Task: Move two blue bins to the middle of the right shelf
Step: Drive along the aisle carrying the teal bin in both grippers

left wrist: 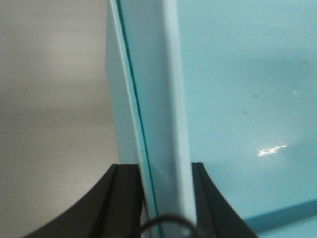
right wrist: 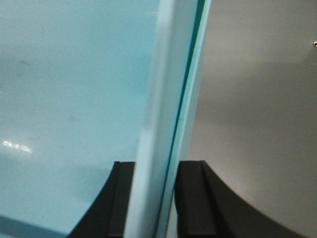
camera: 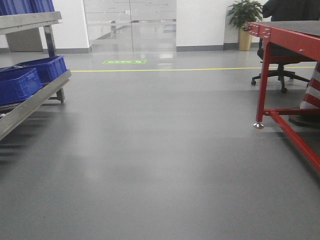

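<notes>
A pale blue bin fills the left wrist view (left wrist: 237,99); its rim wall runs upright through the frame, with a thin seam like a second nested wall. My left gripper (left wrist: 166,171) is shut on that wall, black fingers (left wrist: 129,198) on either side. The right wrist view shows the bin's inside (right wrist: 74,74) and the opposite wall. My right gripper (right wrist: 154,168) is shut on it, with fingers (right wrist: 193,198) pressed to it. Grey floor lies beyond both walls. The bins and both grippers are out of the front view. The right shelf middle is out of view.
A metal rack (camera: 30,102) at the left holds dark royal-blue bins (camera: 20,82). A red-framed table (camera: 263,85) stands at the right, with an office chair (camera: 280,75) behind it. Grey floor stretches ahead to a yellow line (camera: 190,69) and glass doors (camera: 130,25).
</notes>
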